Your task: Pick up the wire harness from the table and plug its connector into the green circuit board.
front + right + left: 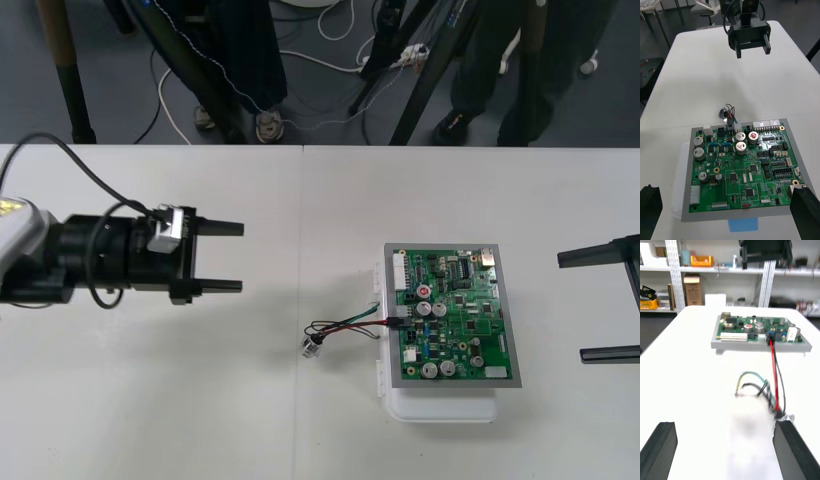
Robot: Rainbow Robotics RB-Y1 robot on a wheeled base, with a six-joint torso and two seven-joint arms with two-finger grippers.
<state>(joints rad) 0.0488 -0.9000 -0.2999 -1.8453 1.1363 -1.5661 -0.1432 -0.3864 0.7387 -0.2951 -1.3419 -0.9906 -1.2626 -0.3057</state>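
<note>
The green circuit board (452, 310) rests on its white base (440, 406) right of the table's middle. The harness's black plug (397, 318) sits in a header on the board's left edge. Its red, black and green wires (350, 326) loop out onto the table and end at the metal socket (312, 346). My left gripper (241, 257) hovers open to the left of the harness, nothing between its fingers. My right gripper (572, 306) stands open at the table's right side. The right wrist view shows the plug (730, 125) seated in the board (752, 176), with the socket (721, 112) beyond it.
The table's far edge runs along the top of the front view, with tripod legs and cables on the dark floor behind. In the left wrist view the wires (773, 382) trail from the board (760, 332) toward my open fingers (792, 444).
</note>
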